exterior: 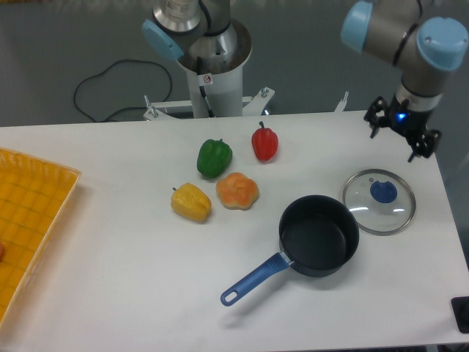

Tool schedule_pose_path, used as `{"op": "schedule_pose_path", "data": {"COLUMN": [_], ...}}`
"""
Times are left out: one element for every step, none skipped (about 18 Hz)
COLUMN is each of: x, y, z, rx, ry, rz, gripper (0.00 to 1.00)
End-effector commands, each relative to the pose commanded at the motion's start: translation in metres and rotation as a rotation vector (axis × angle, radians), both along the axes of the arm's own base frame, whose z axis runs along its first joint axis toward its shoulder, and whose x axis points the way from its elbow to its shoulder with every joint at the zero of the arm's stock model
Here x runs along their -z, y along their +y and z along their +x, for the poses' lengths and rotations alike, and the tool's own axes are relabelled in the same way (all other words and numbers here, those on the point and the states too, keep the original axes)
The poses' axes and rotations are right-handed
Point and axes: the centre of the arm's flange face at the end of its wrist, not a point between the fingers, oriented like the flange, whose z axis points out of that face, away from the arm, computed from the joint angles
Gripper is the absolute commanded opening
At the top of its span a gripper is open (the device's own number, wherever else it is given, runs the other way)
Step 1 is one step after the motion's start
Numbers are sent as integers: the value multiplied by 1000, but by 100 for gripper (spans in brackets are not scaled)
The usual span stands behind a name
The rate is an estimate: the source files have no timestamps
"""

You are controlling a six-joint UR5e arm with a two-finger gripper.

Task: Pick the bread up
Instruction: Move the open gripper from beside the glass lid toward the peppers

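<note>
The bread (237,191) is a lumpy orange lump with paler patches, lying on the white table near the middle. It sits between a yellow pepper (191,202) on its left and a dark pot (319,235) to its lower right. My gripper (396,138) hangs far off at the right rear of the table, above the glass lid (379,201). Its fingers are spread apart, open, with nothing between them.
A green pepper (214,157) and a red pepper (264,142) lie just behind the bread. The pot's blue handle (254,278) points toward the front left. A yellow tray (26,220) lies at the left edge. The arm's base (212,66) stands at the rear centre.
</note>
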Motion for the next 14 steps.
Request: {"op": "schedule_pose_path", "data": {"x": [0, 2, 10, 16, 22, 25, 26, 26, 28, 30, 30, 26, 22, 17], "y": [0, -2, -2, -3, -3, -3, -1, -1, 0, 2, 4, 8, 11, 19], "z": [1, 5, 11, 15, 21, 30, 38, 46, 56, 68, 81, 98, 117, 136], "rx": [-46, -102, -136, -141, -147, -149, -150, -161, -186, -217, -240, -255, -262, -262], "ry": [-4, -10, -27, -42, -58, -66, -72, -79, -93, -107, -117, -119, -115, -107], "rz": [0, 0, 0, -3, -4, 2, 16, 35, 61, 88, 113, 129, 132, 134], "gripper": [100, 100, 100, 100, 100, 100, 100, 100, 100, 100, 100, 100, 100, 100]}}
